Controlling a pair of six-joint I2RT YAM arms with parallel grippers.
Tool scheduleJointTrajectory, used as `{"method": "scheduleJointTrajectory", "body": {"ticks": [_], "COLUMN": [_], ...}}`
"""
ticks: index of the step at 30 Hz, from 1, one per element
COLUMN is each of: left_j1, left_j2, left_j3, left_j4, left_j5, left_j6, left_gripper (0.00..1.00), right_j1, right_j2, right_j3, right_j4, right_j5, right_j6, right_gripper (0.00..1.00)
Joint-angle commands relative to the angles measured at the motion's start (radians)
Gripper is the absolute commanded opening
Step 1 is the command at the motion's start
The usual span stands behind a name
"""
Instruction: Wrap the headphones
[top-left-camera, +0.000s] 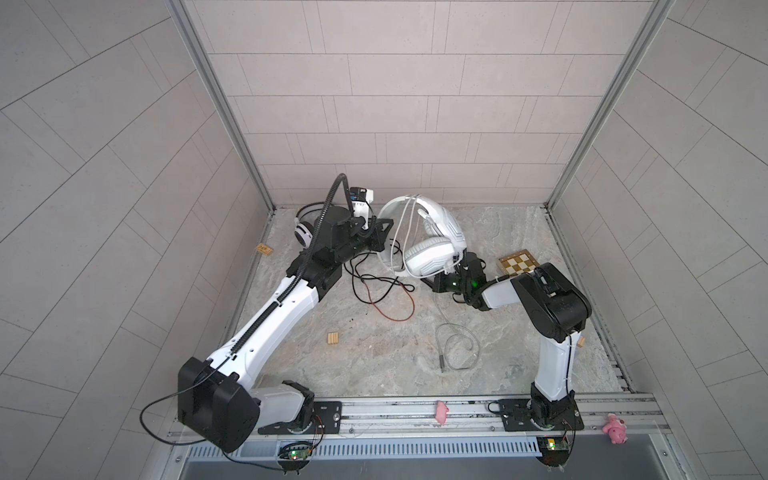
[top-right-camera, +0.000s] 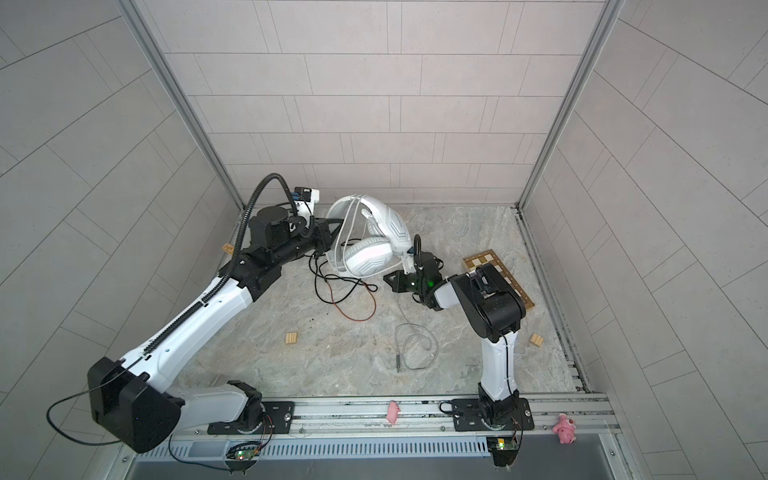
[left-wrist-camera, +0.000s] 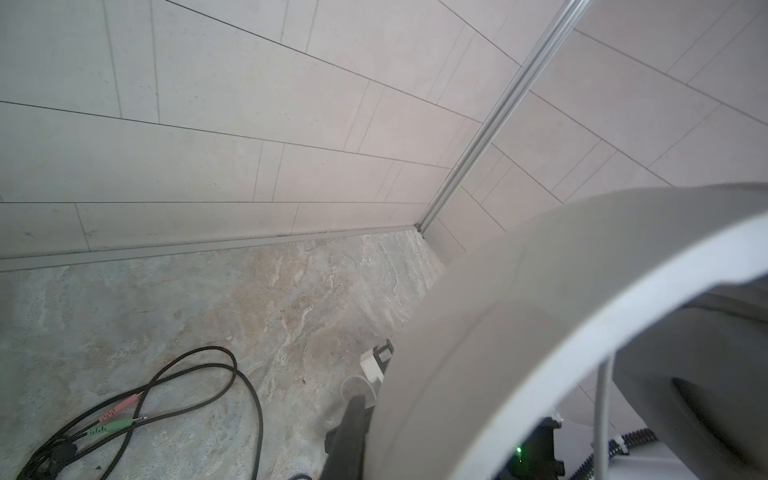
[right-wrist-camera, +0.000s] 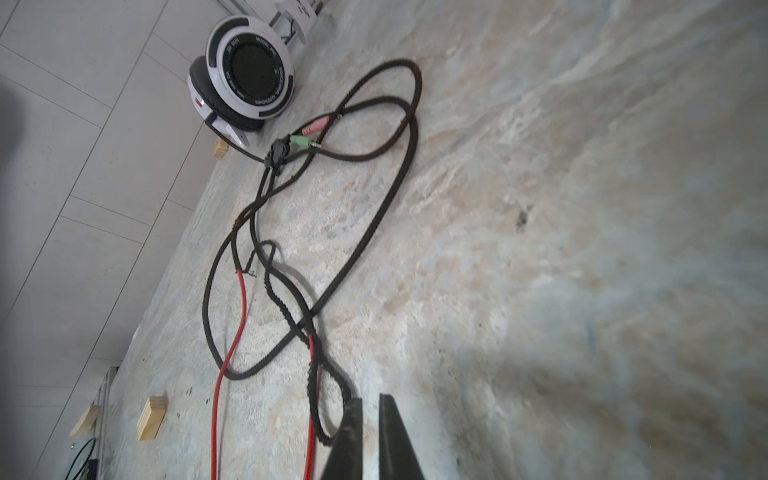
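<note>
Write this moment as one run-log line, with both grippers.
left gripper: shut on pale-grey headphones, held up | right gripper: shut, near whitish cable | striped headphones: on table

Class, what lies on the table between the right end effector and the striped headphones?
The loose black-and-red cable, with pink and green plugs; the right wrist view shows it.

We see two corded headsets. The pale-grey headset (top-left-camera: 432, 249), with angular cups, hangs raised above the table (top-left-camera: 519, 332). Its whitish cable (top-left-camera: 455, 345) is draped over the headband and trails down to a loose loop on the table. The white headset (top-left-camera: 303, 233), with a black-striped round cup, stands near the back-left corner. Its black-red cable (top-left-camera: 376, 291) sprawls in tangled loops, and the pink and green plugs (right-wrist-camera: 316, 124) lie free.
</note>
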Motion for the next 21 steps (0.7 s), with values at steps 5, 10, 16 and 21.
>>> {"method": "scheduleJointTrajectory", "body": {"ticks": [5, 10, 16, 21], "left_j1": [0.138, 0.144, 0.143, 0.144], "left_j2": [-0.038, -0.022, 0.05, 0.118], "left_j3": [-0.065, -0.026, 0.137, 0.236], "left_j4": [0.267, 0.247, 0.134, 0.099], "left_j5": [-0.049, -0.282, -0.519, -0.61], "left_j6": [-0.287, -0.398, -0.482, -0.467], "left_gripper": [0.0, 0.0, 0.0, 0.0], "right_j1": [0.041, 0.171, 0.362, 0.465], "right_j2": [-0.13, -0.263, -0.412, -0.52], "right_j3": [-0.085, -0.078, -0.038, -0.025], "right_j4": [-0.085, -0.346, -0.675, -0.843], "right_j5": [0.056, 0.228, 0.532, 0.633], "right_j6": [-0.078, -0.211, -0.393, -0.411], "right_gripper": [0.03, 0.03, 0.03, 0.02]}}
